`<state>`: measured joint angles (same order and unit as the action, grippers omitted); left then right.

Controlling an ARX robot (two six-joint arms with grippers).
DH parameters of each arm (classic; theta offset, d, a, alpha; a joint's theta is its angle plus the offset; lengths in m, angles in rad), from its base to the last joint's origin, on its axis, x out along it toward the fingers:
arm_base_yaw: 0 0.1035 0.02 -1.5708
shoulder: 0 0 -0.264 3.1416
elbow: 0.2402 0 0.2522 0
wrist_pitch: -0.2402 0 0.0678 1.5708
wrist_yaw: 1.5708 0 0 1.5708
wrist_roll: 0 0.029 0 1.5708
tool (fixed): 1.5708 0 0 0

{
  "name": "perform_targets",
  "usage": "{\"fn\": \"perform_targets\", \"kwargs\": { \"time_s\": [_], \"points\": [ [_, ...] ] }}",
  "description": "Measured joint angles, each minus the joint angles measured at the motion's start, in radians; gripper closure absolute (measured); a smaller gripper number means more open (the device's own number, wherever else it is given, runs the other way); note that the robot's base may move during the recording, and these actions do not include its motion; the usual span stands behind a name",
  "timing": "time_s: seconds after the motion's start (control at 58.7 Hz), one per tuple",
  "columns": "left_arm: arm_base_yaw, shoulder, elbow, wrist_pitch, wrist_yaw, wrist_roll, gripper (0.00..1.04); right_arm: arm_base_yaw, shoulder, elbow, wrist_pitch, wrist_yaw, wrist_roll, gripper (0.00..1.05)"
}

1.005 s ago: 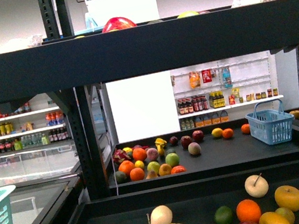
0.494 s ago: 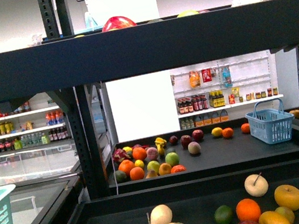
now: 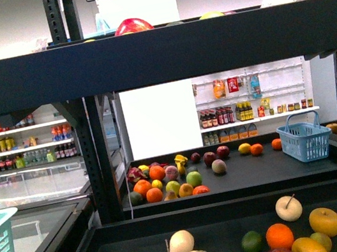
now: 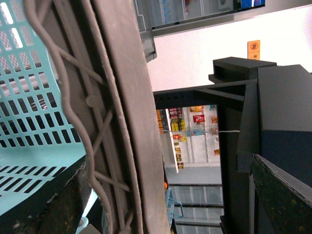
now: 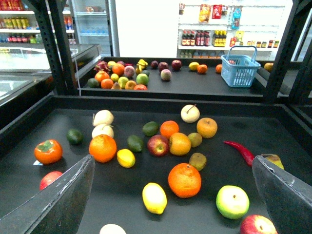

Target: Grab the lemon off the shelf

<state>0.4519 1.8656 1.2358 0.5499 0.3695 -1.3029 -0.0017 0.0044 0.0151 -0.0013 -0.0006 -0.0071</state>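
The lemon (image 5: 154, 197), bright yellow and oval, lies on the dark tray of the black shelf (image 5: 161, 103) in the right wrist view. My right gripper (image 5: 171, 161) hangs open above the tray, and the lemon sits low between its fingers, apart from both. A smaller yellow fruit (image 5: 126, 158) lies further in, beside an orange (image 5: 103, 147). In the front view the shelf (image 3: 157, 57) fills the frame, and neither the lemon nor a gripper shows there. My left gripper (image 4: 168, 163) is open and holds nothing, beside a teal basket (image 4: 34, 97).
Round the lemon lie a large orange (image 5: 184, 179), a green apple (image 5: 232, 201), a red chilli (image 5: 241, 151), limes and white pears. A blue basket (image 3: 305, 138) and more fruit sit on the far rack. Black posts (image 3: 101, 156) frame the tray.
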Motion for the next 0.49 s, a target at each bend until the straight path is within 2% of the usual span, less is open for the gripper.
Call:
{"fn": "perform_targets", "kwargs": {
  "time_s": [0.392, 0.494],
  "points": [
    [0.007, 0.025, 0.029, -0.076, -0.011, 0.029, 0.82, 0.0, 0.0, 0.0, 0.0, 0.0, 0.0, 0.07],
    [0.009, 0.022, 0.029, -0.083, -0.005, -0.005, 0.88, 0.0, 0.0, 0.0, 0.0, 0.0, 0.0, 0.07]
  ]
}}
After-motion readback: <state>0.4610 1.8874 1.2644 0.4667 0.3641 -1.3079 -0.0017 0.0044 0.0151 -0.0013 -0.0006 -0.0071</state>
